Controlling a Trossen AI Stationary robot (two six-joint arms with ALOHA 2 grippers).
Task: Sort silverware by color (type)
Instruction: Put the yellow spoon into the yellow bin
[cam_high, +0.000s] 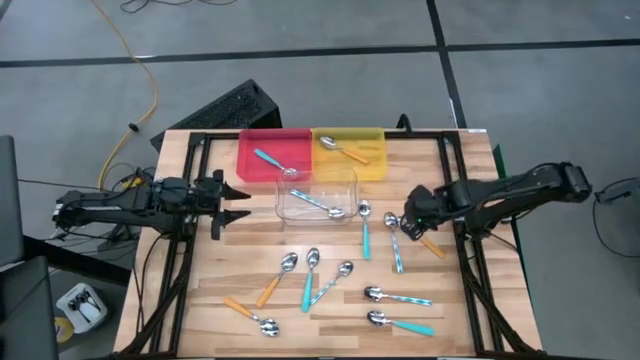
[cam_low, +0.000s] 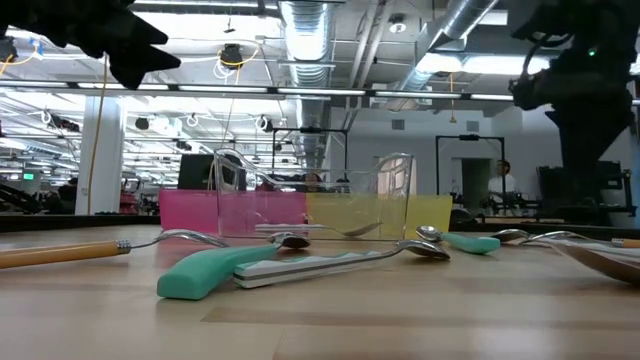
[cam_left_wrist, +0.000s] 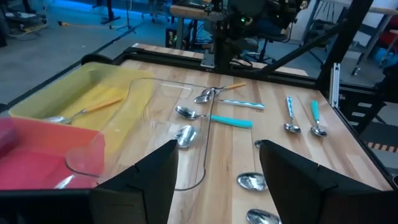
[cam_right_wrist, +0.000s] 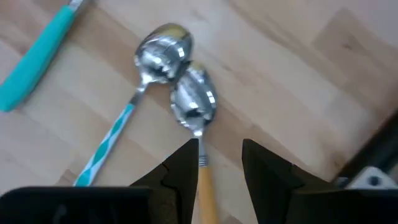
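My right gripper (cam_high: 408, 228) (cam_right_wrist: 217, 149) is open and low over the table's right part. Its fingers point down toward an orange-handled spoon (cam_right_wrist: 204, 180) (cam_high: 432, 245), which lies flat with its bowl (cam_right_wrist: 194, 102) next to the bowl of a pale blue striped spoon (cam_right_wrist: 158, 53). My left gripper (cam_high: 240, 200) (cam_left_wrist: 217, 149) is open and hovers left of the clear tray (cam_high: 318, 195). Several more spoons lie on the near half of the table: teal (cam_high: 308, 283), orange (cam_high: 272, 283) and pale blue (cam_high: 400, 297). My right gripper comes from above, pointing down, with its fingers (cam_right_wrist: 183, 165) lined up with the orange spoon's neck (cam_right_wrist: 200, 158), where the bowl meets the handle. I cannot tell whether either finger is down beside the neck, or whether it touches. The spoon lies flat on the table.
Near the far edge sit a red tray (cam_high: 272, 155) with a teal spoon in it and a yellow tray (cam_high: 350, 150) with an orange spoon. The clear tray holds a pale blue spoon. A teal spoon (cam_high: 365, 232) lies left of my right gripper. Black frame rails (cam_high: 470, 270) run along both table sides.
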